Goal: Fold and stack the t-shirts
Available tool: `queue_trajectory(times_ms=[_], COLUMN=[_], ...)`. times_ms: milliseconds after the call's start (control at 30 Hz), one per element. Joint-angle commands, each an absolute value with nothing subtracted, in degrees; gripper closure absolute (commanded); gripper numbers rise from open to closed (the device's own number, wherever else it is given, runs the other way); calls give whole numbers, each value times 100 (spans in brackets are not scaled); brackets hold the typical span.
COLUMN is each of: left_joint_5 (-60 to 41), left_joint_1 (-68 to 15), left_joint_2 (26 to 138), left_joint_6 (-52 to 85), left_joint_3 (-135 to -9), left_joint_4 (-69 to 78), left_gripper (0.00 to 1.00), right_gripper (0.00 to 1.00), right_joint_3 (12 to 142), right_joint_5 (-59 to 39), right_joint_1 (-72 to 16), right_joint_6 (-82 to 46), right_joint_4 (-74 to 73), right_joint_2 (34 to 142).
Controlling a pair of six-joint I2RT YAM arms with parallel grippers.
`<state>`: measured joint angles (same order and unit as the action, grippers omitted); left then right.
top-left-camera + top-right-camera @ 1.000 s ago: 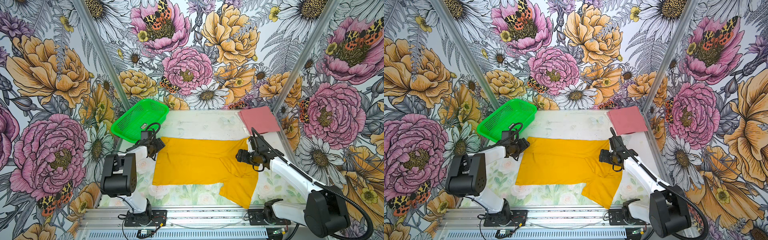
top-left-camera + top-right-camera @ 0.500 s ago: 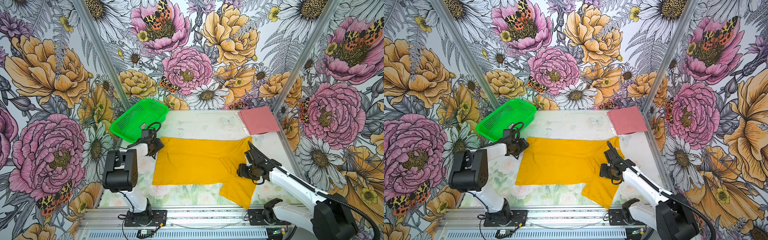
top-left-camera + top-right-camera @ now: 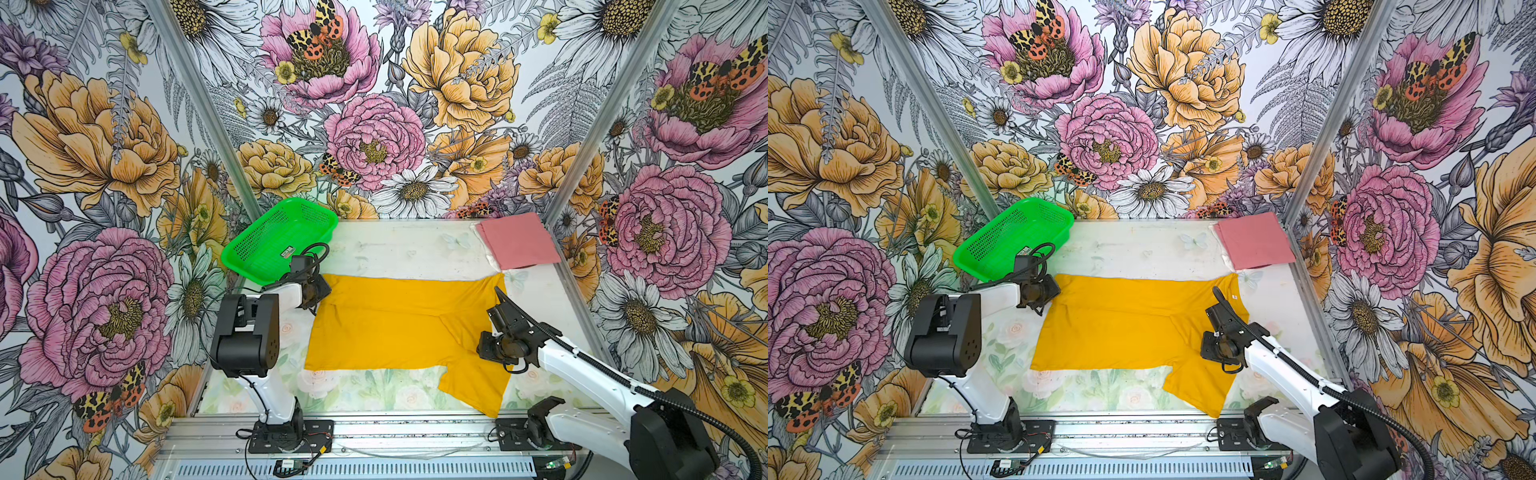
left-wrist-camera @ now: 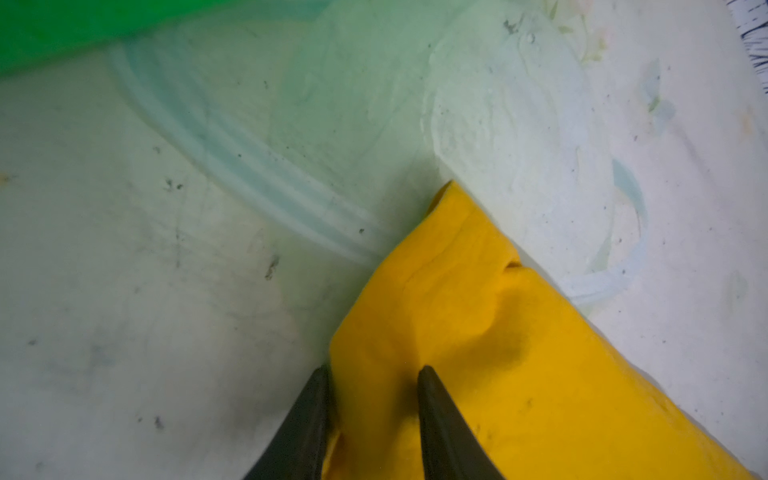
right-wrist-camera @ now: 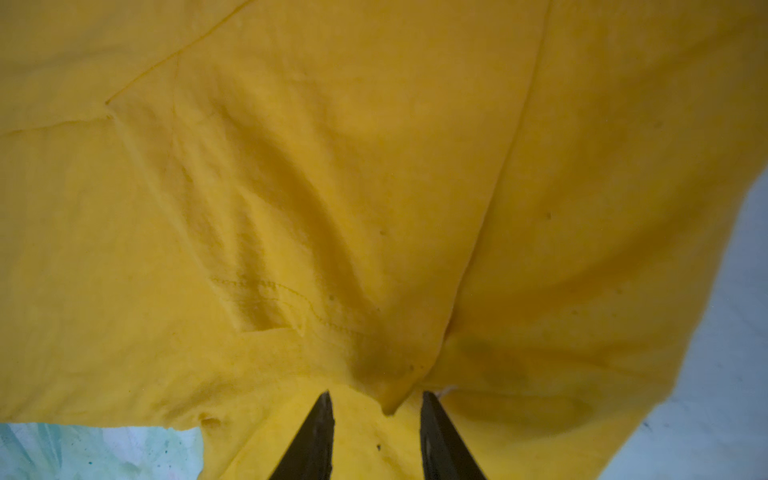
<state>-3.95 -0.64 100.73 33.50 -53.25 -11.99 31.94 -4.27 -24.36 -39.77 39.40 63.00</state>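
The yellow t-shirt (image 3: 395,324) lies spread flat across the middle of the table (image 3: 399,253), with one short sleeve (image 3: 478,386) pointing toward the near edge on the right. A small white tag (image 3: 1234,296) shows near its far right corner, its writing too small to read. The left gripper (image 4: 372,370) sits at the shirt's far left corner and the right gripper (image 5: 374,395) at its right side. Each has its fingers narrowed around a ridge of yellow cloth; whether they clamp it I cannot tell. The pink t-shirt (image 3: 517,241) lies folded in the far right corner. A green basket (image 3: 249,249) at far left carries an unreadable sticker (image 3: 287,252).
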Motion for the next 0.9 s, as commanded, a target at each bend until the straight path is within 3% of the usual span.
queue_trajectory(times_ms=[0,133,300,500,633,733,867], left_joint_5=[-14,97,35,-5,-19,-45,-39], left_joint_1=[-96,-86,-70,-53,-18,-13,0], left_joint_2=[9908,9727,9596,9461,9401,9403,9362], left_joint_6=[3414,3332,3306,3322,3297,3290,3264], left_joint_3=[-5220,-5220,-5162,-5074,-5062,-5062,-5019], left_joint_4=[-1451,-1618,-1687,-1705,-1705,-1696,-1705], left_gripper=[66,42,40,40,40,40,40], right_gripper=[75,88,93,67,65,70,94], right_joint_3=[3175,3197,3198,3129,3099,3060,3078], right_joint_5=[-328,-272,-235,-196,-146,-200,-161], right_joint_1=[-2480,-2483,-2479,-2479,-2479,-2486,-2514], right_joint_6=[-4046,-4056,-4039,-4056,-4060,-4059,-4109], right_joint_4=[3799,3806,3806,3797,3782,3669,3594], right_joint_2=[6148,6100,6141,6292,6316,6495,6440])
